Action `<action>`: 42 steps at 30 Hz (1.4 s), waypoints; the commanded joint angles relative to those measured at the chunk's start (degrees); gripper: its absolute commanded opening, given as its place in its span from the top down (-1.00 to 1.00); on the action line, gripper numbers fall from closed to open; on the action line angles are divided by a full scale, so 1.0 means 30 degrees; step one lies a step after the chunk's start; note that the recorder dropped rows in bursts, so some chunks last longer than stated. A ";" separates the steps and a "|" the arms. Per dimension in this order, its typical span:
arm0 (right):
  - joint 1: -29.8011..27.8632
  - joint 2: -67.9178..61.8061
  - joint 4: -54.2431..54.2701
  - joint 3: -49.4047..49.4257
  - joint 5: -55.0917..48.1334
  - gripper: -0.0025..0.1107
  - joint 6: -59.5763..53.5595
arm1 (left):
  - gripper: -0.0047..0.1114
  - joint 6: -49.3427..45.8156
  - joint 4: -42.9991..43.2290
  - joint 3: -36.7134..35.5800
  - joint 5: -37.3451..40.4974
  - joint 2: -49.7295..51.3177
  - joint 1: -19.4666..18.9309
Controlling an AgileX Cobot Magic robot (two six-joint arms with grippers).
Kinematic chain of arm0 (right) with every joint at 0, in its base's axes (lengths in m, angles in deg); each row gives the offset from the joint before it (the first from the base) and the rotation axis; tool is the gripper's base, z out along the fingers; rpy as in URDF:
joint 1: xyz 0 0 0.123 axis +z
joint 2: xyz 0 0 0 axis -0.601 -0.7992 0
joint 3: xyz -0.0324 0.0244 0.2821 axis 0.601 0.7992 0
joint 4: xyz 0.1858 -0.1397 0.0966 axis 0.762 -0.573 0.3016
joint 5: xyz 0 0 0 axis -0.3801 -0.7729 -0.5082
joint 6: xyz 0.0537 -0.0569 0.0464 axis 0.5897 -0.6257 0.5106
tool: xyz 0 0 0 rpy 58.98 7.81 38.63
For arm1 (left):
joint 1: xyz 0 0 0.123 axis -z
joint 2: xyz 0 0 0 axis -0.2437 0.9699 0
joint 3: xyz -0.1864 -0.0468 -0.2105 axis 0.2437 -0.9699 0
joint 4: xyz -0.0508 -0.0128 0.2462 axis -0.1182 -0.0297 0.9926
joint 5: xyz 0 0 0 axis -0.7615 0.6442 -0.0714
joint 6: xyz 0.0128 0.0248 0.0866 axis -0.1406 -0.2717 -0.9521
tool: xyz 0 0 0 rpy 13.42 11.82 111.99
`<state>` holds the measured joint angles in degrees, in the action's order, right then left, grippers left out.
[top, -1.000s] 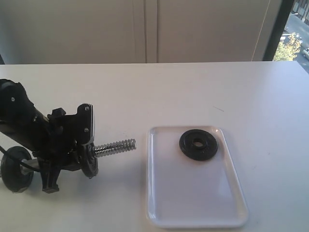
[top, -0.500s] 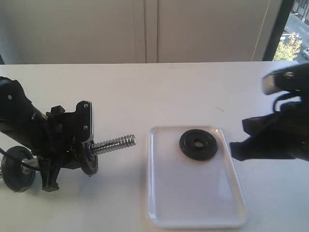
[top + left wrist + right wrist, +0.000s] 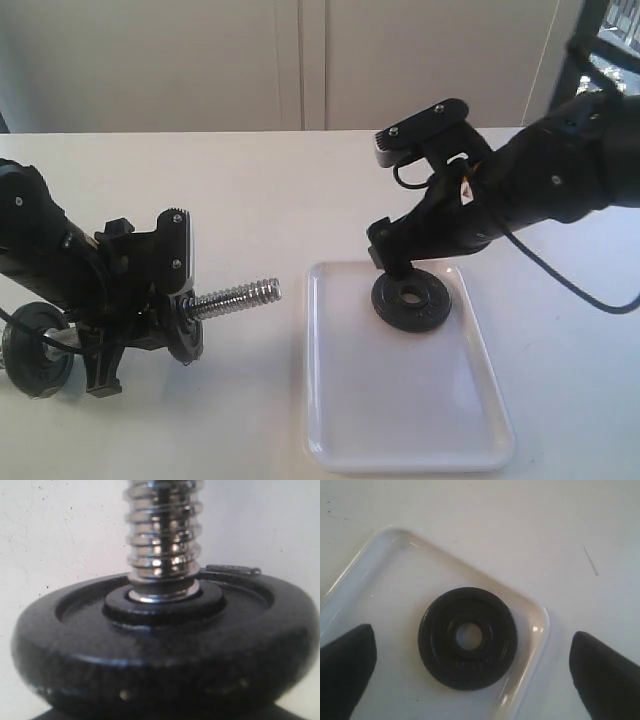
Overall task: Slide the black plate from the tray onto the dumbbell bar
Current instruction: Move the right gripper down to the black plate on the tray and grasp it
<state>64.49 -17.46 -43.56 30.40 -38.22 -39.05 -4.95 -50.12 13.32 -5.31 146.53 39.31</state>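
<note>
**Spread wide over the plate, gripping nothing**

Nearest, at left: holding the dumbbell bar [image 3: 238,299] with the left gripper [image 3: 125,330], closed on its middle between two black discs [image 3: 186,345], threaded end aimed at the tray [image 3: 400,420]. Farther back, leaving the black plate [image 3: 411,299] flat at the tray's far end, hole up. Hanging the right gripper [image 3: 400,262] well above it, fingertips [image 3: 347,667] parted well beyond both sides, touching neither plate nor tray.

The black plate [image 3: 467,637] is looking like matte, faintly pebbled cast metal, the tray [image 3: 395,580] is gleaming as glossy white plastic, and the dumbbell bar [image 3: 162,535] is shining as coarse-threaded chrome.
</note>
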 commanded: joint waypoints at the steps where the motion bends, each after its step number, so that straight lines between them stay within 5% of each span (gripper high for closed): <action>1: 0.0185 -0.1762 0.0279 -0.1183 -0.0541 -0.90 -0.0448 | 0.92 0.0160 -0.0824 0.0284 -0.0823 -0.0752 0.0074; 23: -0.0246 -0.6939 0.0911 -0.5411 -0.4521 -0.90 -0.0812 | 0.92 0.0160 -0.0824 0.0284 -0.0460 -0.0752 0.0074; 31: -0.1402 -0.7307 0.5768 -0.5725 -0.5196 -0.90 -0.4604 | 0.92 0.0160 -0.0824 0.0284 -0.0460 -0.0752 0.0074; 42: -0.1402 -0.8455 0.5233 -0.5725 -0.4956 -0.90 -0.4671 | 0.92 0.0160 -0.0824 0.0284 -0.0460 -0.0752 0.0074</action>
<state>60.54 -41.98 -27.81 13.33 -53.20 -52.50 -4.95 -50.12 13.32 -5.31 146.53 39.31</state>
